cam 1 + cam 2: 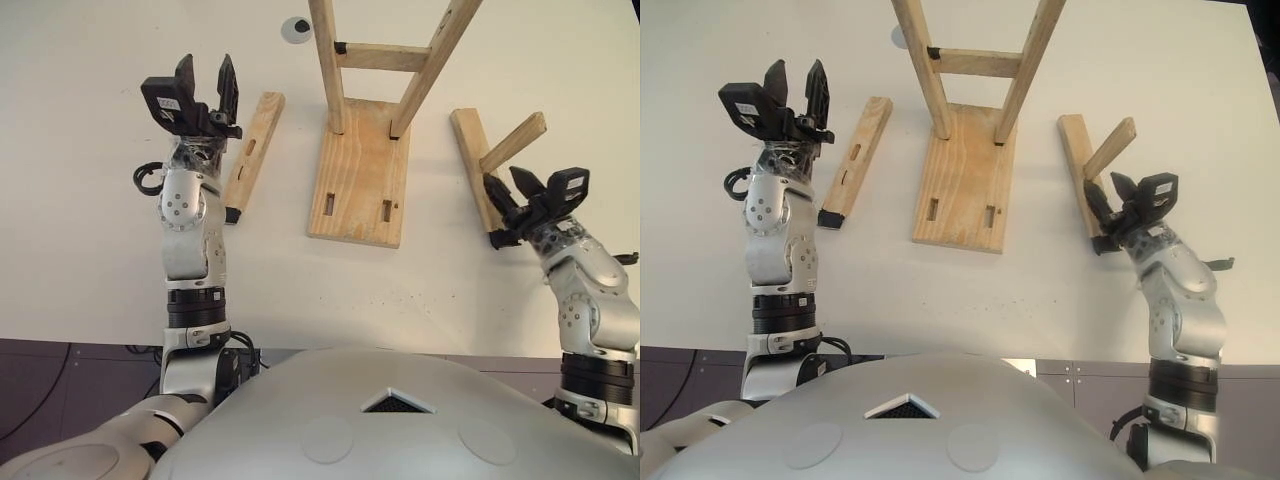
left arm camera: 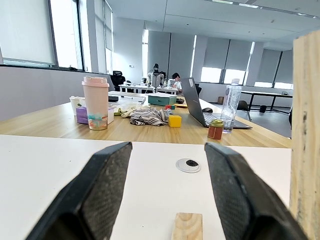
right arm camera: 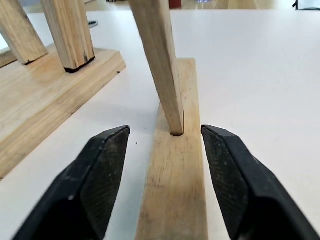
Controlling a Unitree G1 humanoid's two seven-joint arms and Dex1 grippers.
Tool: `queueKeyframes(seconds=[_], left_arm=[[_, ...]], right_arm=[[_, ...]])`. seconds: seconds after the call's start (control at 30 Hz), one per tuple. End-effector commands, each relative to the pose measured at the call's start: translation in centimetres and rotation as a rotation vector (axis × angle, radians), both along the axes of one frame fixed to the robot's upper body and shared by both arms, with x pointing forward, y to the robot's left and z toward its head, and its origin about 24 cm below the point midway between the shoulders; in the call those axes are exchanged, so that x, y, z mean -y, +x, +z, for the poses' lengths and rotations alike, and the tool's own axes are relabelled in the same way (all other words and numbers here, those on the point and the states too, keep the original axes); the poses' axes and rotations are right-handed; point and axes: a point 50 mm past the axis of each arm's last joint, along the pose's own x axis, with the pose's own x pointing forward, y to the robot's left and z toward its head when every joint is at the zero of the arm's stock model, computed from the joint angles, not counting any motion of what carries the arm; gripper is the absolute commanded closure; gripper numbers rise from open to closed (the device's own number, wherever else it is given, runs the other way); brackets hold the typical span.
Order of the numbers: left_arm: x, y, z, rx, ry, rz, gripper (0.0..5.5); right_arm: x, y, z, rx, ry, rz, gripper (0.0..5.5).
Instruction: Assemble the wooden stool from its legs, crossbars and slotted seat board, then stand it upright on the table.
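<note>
One loose leg (image 1: 466,136) is laid lengthwise on the surface (image 1: 100,250) right of the seat board (image 1: 360,190), its near end straddled by the right hand (image 1: 503,182), fingers apart; the left hand (image 1: 205,72), likewise apart, is held beside a second leg (image 1: 255,150)

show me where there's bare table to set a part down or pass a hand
Widest bare table lies left of the left pincer; another strip runs between the seat board and the near edge. Narrow: the gap between loose leg and board. Crowded: around the right pincer, straddling the right leg.
</note>
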Motion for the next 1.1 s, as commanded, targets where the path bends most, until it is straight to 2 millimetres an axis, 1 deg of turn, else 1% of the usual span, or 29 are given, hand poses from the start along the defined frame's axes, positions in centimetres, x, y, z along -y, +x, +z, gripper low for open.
queueKeyframes(seconds=[0.03, 0.13, 0.27, 0.33, 0.4, 0.53, 0.63, 0.7, 0.77, 0.83, 0.87, 0.9, 0.93, 1.0, 1.07, 1.1], left_arm=[[0.2, -0.1, -0.2, -0.010, 0.007, 0.004, 2.85], [0.0, -0.2, -0.3, -0.013, 0.010, 0.007, 2.85], [0.0, -0.2, -0.3, -0.013, 0.012, 0.006, 2.85], [0.1, -0.2, -0.4, -0.017, 0.007, 0.005, 2.85], [0.1, -0.1, -0.5, -0.022, 0.001, 0.004, 2.85], [0.1, -0.1, -0.6, -0.026, -0.006, 0.011, 2.85], [0.2, 0.0, -0.6, -0.024, -0.010, 0.013, 2.85], [0.2, 0.0, -0.6, -0.025, -0.014, 0.016, 2.85], [0.2, 0.0, -0.5, -0.026, -0.018, 0.014, 2.85], [0.5, 0.0, -0.1, -0.028, -0.059, -0.037, 2.85], [0.9, -0.1, 0.2, -0.035, -0.105, -0.096, 2.85], [1.6, -0.1, 0.7, -0.048, -0.146, -0.184, 2.85], [2.2, -0.3, 1.2, -0.059, -0.178, -0.266, 2.85], [3.9, -1.1, 2.5, -0.080, -0.219, -0.491, 2.85], [5.4, -2.2, 3.9, -0.093, -0.274, -0.693, 2.85], [6.0, -2.6, 4.5, -0.098, -0.309, -0.780, 2.66]], right_arm=[[0.0, -0.8, -0.6, -0.070, -0.065, 0.006, 2.19], [0.4, -1.1, -1.4, -0.106, -0.109, -0.006, 2.19], [1.7, -1.1, -2.2, -0.140, -0.157, -0.024, 2.19], [2.2, -1.1, -2.7, -0.165, -0.177, -0.011, 2.51], [2.5, -1.2, -3.0, -0.184, -0.189, 0.040, 2.85], [3.2, -0.8, -2.6, -0.175, -0.179, 0.098, 3.45], [3.5, -0.1, -2.2, -0.151, -0.126, 0.081, 3.46], [3.3, 0.6, -1.5, -0.126, -0.033, 0.052, 3.46], [2.9, 1.5, 0.1, -0.074, 0.133, 0.032, 3.46], [2.8, 2.4, 2.7, 0.003, 0.282, 0.022, 3.47], [2.8, 2.9, 4.4, 0.054, 0.342, 0.037, 3.47], [2.8, 3.4, 6.3, 0.110, 0.387, 0.073, 3.47], [2.7, 3.7, 7.8, 0.146, 0.409, 0.112, 3.47], [2.8, 4.3, 11.5, 0.226, 0.445, 0.227, 3.47], [2.7, 4.3, 14.9, 0.280, 0.449, 0.352, 3.47], [2.4, 4.1, 16.0, 0.288, 0.428, 0.411, 3.47]])
